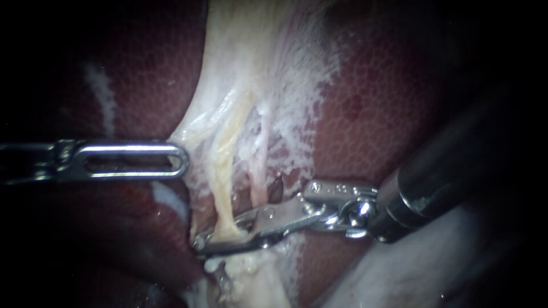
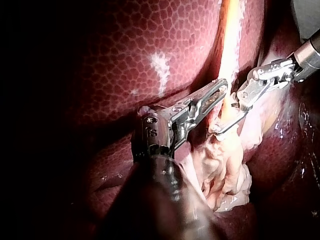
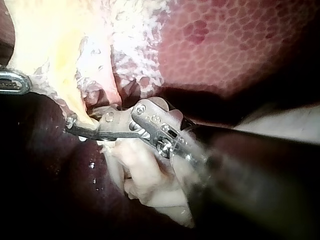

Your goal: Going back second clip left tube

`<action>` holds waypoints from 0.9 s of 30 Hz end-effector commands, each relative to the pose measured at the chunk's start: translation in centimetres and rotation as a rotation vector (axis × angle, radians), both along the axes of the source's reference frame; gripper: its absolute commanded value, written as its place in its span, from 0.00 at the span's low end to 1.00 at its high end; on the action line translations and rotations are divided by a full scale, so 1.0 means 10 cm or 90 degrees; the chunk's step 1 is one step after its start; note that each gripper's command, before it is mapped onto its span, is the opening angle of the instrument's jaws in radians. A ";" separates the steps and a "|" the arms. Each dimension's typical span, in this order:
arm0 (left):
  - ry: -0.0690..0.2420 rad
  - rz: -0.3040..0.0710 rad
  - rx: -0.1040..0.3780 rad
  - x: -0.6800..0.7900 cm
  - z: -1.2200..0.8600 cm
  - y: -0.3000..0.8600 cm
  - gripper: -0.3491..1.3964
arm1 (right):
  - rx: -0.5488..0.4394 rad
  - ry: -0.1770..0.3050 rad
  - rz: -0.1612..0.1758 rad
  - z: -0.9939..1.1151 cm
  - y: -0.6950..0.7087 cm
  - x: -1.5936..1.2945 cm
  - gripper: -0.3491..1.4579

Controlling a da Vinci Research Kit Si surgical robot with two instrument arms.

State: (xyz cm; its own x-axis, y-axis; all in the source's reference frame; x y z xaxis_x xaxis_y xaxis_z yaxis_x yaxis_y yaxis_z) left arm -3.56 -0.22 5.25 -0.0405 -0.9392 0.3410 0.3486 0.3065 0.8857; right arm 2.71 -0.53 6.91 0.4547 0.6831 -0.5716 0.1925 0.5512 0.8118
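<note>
Close view of dark red liver [image 1: 365,102] with a pale tissue sheet [image 1: 251,68] fanning down its middle. The right instrument [image 1: 220,232] enters from the right, its jaws slightly parted and straddling the yellow left tube [image 1: 224,188] low in the scene. The left instrument [image 1: 180,159] lies to the tube's left, jaws closed on the sheet's taut edge. Whether a clip sits on the tube cannot be told.

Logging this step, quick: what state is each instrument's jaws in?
Left instrument: shut, tip against pale tissue.
Right instrument: open, left tube between the jaws.
</note>
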 end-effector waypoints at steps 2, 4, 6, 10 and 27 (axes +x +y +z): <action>0.000 0.000 0.000 0.000 0.000 0.000 0.00 | 0.000 0.000 0.000 0.000 0.000 0.000 0.00; 0.000 0.000 0.000 0.000 0.000 0.000 0.00 | 0.000 0.000 0.000 0.000 0.000 0.000 0.00; 0.000 0.000 0.000 -0.001 0.000 0.000 0.00 | 0.000 0.000 0.000 0.000 -0.001 0.000 0.00; 0.000 0.000 0.000 -0.001 0.000 0.000 0.00 | 0.001 0.001 -0.001 0.000 -0.001 0.001 0.07; 0.000 0.000 0.000 0.000 -0.001 0.000 0.00 | -0.221 0.087 0.008 -0.003 0.005 0.014 0.52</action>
